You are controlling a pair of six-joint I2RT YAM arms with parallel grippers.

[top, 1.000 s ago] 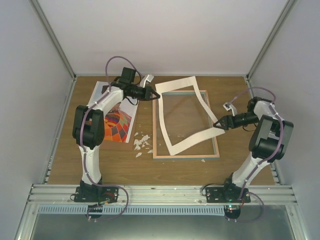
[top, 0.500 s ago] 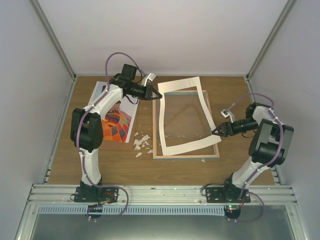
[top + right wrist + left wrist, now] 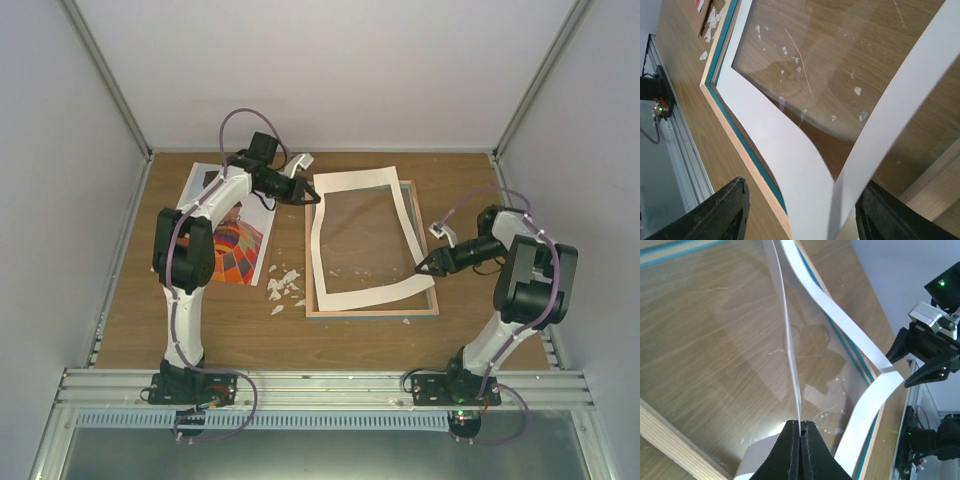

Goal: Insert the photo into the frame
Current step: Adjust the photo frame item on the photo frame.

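You are looking at a brown wooden counter (image 3: 200,330) boxed in by plain white walls, with an aluminium rail (image 3: 320,385) along its near edge where both arms are bolted.

Nearest on the right, your right gripper (image 3: 424,267) points left at the near right corner of the cream mat sheet (image 3: 370,293). Its jaws stand apart on either side of that corner and are not clamped on it; the wrist view shows the paper rising between the two fingers with a gap on each side.

The frame (image 3: 370,314) lies flat in the middle of the counter, its teal strip and light wood edge showing, and the wood grain is visible through its glass. The mat sheet sits over the frame but not flat: it bows and twists up off the glass.

Just left of the frame's near left corner lie small white scraps (image 3: 285,285).

The photo (image 3: 232,250) lies flat on the counter left of the frame, well apart from it and partly hidden under your left arm.

Farther back, your left gripper (image 3: 800,430) is clenched on the mat sheet's far left corner, its fingers pinching the thin edge and holding it raised.
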